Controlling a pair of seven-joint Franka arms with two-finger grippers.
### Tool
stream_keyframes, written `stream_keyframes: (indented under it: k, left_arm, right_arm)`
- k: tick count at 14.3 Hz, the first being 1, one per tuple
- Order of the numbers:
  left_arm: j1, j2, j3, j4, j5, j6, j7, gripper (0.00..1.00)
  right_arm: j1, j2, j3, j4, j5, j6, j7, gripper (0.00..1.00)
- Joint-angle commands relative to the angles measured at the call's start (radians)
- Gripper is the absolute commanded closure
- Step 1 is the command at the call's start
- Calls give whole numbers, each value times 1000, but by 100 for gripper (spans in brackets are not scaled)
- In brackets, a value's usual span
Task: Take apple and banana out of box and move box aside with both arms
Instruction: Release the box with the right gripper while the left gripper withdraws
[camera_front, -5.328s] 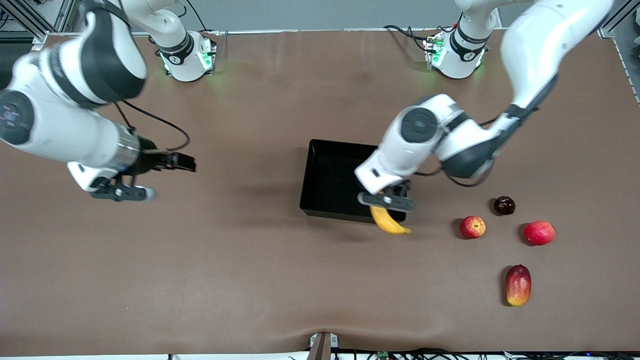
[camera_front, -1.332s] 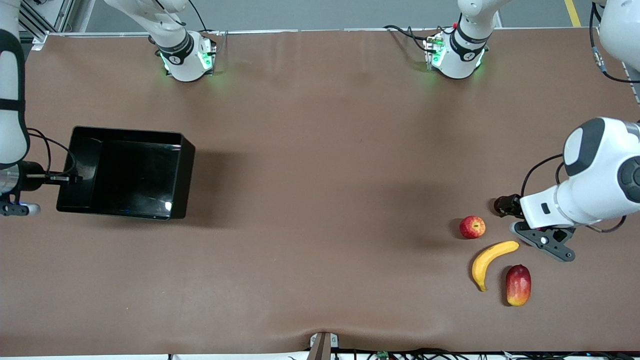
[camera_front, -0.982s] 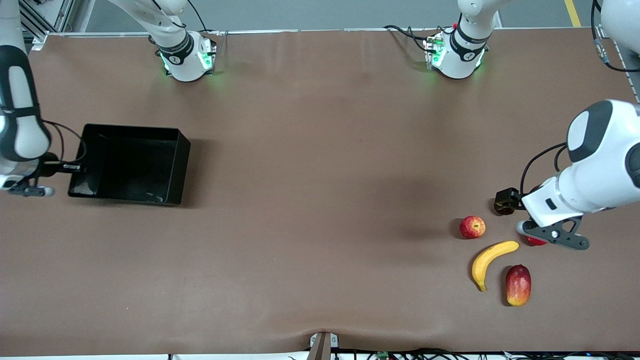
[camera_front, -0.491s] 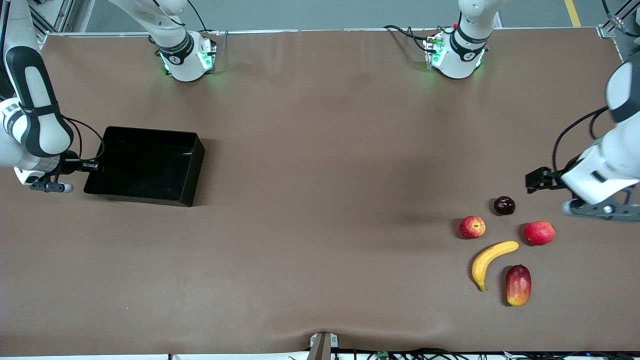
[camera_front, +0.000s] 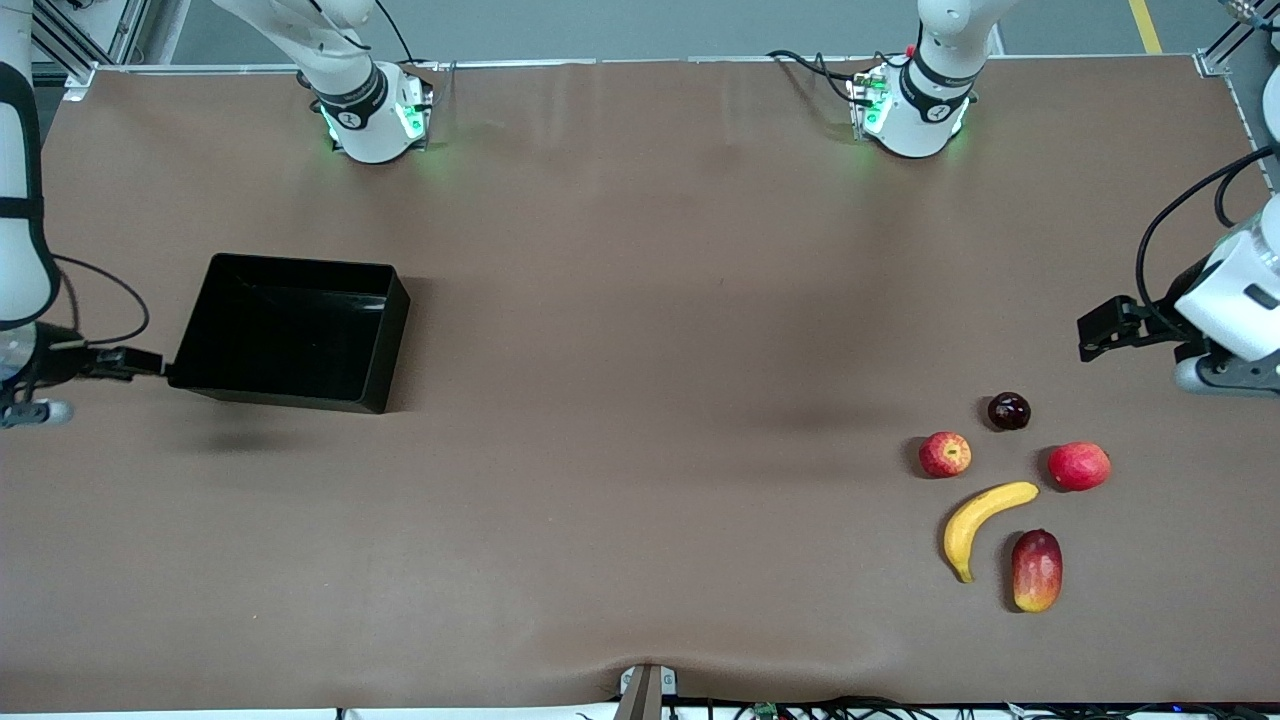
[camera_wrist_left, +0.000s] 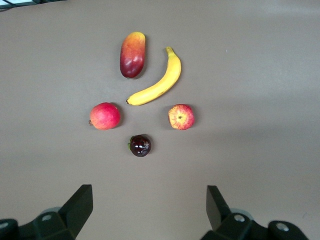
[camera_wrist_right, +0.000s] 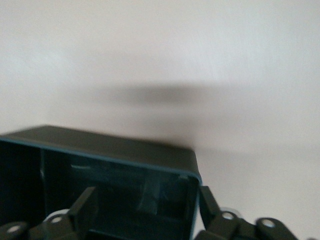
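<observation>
The black box (camera_front: 290, 400) rests on the table toward the right arm's end and looks empty; it also shows in the right wrist view (camera_wrist_right: 115, 147). My right gripper (camera_front: 150, 362) is open at the box's corner (camera_wrist_right: 147, 202), with one finger showing against the inside and one outside the wall. The banana (camera_front: 980, 520) and the small apple (camera_front: 945, 454) lie on the table toward the left arm's end, as the left wrist view shows for the banana (camera_wrist_left: 157, 85) and the apple (camera_wrist_left: 181, 117). My left gripper (camera_front: 1100, 335) is open and empty over bare table beside them (camera_wrist_left: 148, 205).
A dark plum (camera_front: 1009, 411), a round red fruit (camera_front: 1079, 466) and a red-yellow mango (camera_front: 1036, 570) lie around the banana. The left wrist view shows the plum (camera_wrist_left: 140, 145), the red fruit (camera_wrist_left: 105, 115) and the mango (camera_wrist_left: 132, 54).
The box has shifted slightly toward the table's middle and stopped. My right gripper has drawn back to its corner. My left gripper has pulled away from the fruits, uncovering the plum and red fruit.
</observation>
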Motion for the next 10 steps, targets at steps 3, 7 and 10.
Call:
stream_keyframes:
  k: [3,7,10]
  left_arm:
    - [-343,-132,430,-26,-158,-27,6,0]
    - [-463,-211,532,-83,-162,-66,2,0]
    - [-518,-289,567,-172,-164,-55,-7,0]
  right_arm:
    - [136,63,-5,300,1,-60,2,0]
    - [202,-52,-4,311,-2,-222,178,0]
    - [217,-167,-5,309,-50,-426,327,0]
